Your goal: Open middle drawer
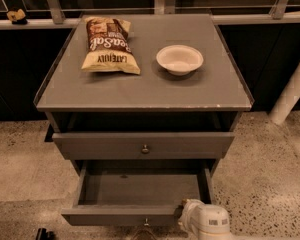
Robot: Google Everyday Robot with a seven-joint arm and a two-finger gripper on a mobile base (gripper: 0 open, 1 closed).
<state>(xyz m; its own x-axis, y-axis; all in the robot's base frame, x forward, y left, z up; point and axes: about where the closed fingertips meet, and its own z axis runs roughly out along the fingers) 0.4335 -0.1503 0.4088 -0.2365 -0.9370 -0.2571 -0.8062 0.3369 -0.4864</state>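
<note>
Item: grey cabinet [140,91], seen from the front and above, on a speckled floor [270,174].

- Top surface: a chip bag [109,46] lying flat at the back left; a white bowl [179,59] upright to its right, apart from it.
- Upper drawer [105,145]: front stands a little out from the frame, with a round knob [145,148] at its centre.
- Middle drawer [115,216] (the one below): pulled well out, past the upper front, with its grey inside showing. Its front sits at the bottom edge of the view.
- Gripper [182,213]: low at the right, at the right end of the middle drawer's front, on a white arm [206,222]. Whether it is apart or together cannot be told, but it touches the front.
</note>
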